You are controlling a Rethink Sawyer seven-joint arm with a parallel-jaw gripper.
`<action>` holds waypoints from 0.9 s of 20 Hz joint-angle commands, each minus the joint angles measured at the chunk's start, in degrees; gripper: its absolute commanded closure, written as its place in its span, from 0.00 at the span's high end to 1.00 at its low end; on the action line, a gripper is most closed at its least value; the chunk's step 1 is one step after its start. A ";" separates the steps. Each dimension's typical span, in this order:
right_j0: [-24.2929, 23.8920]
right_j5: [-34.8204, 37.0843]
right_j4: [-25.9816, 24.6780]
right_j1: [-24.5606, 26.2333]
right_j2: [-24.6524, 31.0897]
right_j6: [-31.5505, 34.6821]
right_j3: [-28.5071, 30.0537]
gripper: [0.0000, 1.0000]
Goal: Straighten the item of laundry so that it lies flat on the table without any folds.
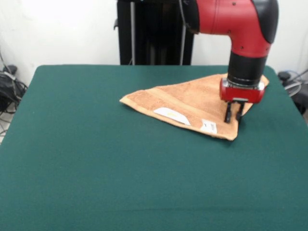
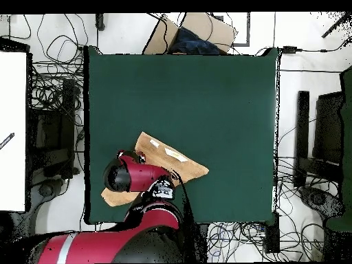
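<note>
The tan towel lies on the dark-green table at the far right, folded over into a rough triangle. Two white tags show along its near edge. My gripper points straight down onto the towel's right part, close to its near right corner. Its two fingers stand apart, tips in the cloth. The cloth is not lifted. In the overhead view the towel shows near the table's bottom left, and the red arm hides its middle and the gripper.
The black pedestal stands behind the table's far edge. Cables lie off the left side. In the overhead view a cardboard box sits past the top edge and cables surround the table.
</note>
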 commanded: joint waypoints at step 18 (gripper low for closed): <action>-0.87 14.13 6.41 -15.82 4.17 11.48 2.91 0.00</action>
